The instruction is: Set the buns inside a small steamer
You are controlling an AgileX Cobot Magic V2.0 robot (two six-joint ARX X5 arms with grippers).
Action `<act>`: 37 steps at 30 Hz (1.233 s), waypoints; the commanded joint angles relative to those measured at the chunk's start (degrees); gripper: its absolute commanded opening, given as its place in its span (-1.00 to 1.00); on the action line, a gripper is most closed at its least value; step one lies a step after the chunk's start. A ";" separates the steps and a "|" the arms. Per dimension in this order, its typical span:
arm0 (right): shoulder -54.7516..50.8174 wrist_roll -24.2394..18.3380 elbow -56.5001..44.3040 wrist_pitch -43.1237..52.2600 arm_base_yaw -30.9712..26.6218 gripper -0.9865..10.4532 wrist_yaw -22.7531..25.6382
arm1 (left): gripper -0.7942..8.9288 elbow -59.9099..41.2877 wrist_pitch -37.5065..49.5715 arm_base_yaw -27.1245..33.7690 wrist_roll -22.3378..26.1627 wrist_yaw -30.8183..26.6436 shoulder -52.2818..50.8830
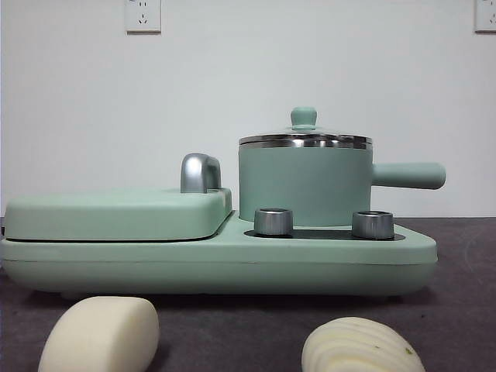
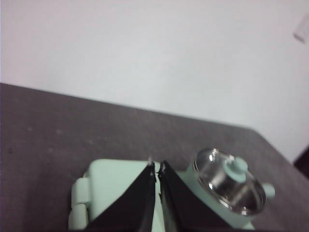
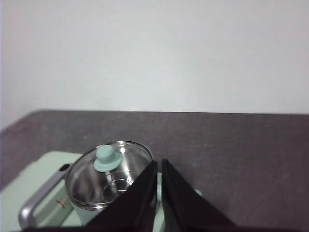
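In the front view I am looking at a mint-green cooking appliance sitting across the middle of the frame on a dark, matte table. On its right half the small steamer is standing upright: a round, straight-walled mint pot with a polished steel rim, a stubby cylindrical handle pointing right, and a glass lid topped by a rounded green knob. Two brushed metal dials are sitting just below it. On the left half, the flat griddle lid is lying closed, its curved chrome handle rising at its right end. At the bottom edge, the smooth loaf-shaped bun is resting lower left and the ridged bun with tiny green flecks lower right, both on the table and well apart. Neither arm is showing here.

In the left wrist view, the left gripper is hovering above the appliance, its black wedge-shaped jaws pressed together on nothing; the steamer's shiny lid is sitting lower right.

In the right wrist view, the right gripper is hanging over the steamer, jaws likewise closed and empty, with the lidded pot at lower left.
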 commanded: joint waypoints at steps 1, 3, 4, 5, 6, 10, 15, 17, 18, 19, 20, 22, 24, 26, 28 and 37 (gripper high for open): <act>3.23 -7.06 2.19 0.17 0.15 -0.80 -1.57 | -0.80 3.50 -0.39 -0.79 5.60 2.54 4.63; 5.25 -9.14 2.99 0.04 0.44 -0.80 -2.75 | -0.80 5.40 -1.18 -1.64 8.09 3.45 7.65; 6.21 -10.27 3.19 0.07 0.72 -0.80 -3.06 | -0.80 6.43 -1.84 -2.27 9.70 3.45 9.18; 6.91 -11.17 3.23 0.07 1.01 -0.80 -3.34 | -0.80 7.23 -2.40 -2.82 11.17 3.45 10.43; 7.72 -12.28 3.23 0.00 1.40 -0.80 -3.80 | -0.80 8.17 -3.10 -3.50 13.00 3.45 11.80; 10.51 -16.52 3.23 -1.31 3.37 -0.80 -3.72 | -0.80 10.86 -5.42 -6.36 21.99 3.45 16.04; 13.66 -22.67 3.23 -3.74 5.88 -0.80 -3.67 | -0.80 11.43 -6.60 -9.86 31.80 3.41 18.60; 14.73 -25.18 3.23 -4.52 6.95 -0.80 -3.69 | -0.79 11.43 -6.91 -10.71 35.15 3.41 19.15; 15.19 -26.18 3.23 -4.92 7.56 -0.75 -3.65 | -0.76 11.43 -6.95 -11.10 36.50 3.41 19.32; 15.54 -26.88 3.23 -5.14 8.13 -0.65 -3.65 | -0.67 11.43 -6.91 -11.43 37.42 3.43 19.37; 15.78 -27.06 3.23 -5.31 8.52 -0.56 -3.54 | -0.56 11.43 -6.73 -11.65 37.77 3.41 19.39; 15.91 -27.02 3.23 -5.38 9.11 -0.36 -3.26 | -0.28 11.43 -6.12 -12.00 37.62 3.41 19.34; 15.85 -26.91 3.23 -5.31 9.22 -0.32 -3.30 | -0.21 11.45 -5.62 -12.09 37.62 3.41 19.28; 15.69 -26.47 3.23 -5.33 9.22 -0.32 -3.32 | -0.21 11.45 -5.14 -12.26 37.57 3.41 19.28; 15.63 -25.94 3.23 -5.31 9.22 -0.32 -3.32 | -0.21 11.45 -4.66 -12.90 37.42 3.43 19.34; 15.65 -21.03 3.23 -5.31 9.25 -0.32 -3.37 | -0.23 11.45 1.66 -20.02 33.73 3.56 22.21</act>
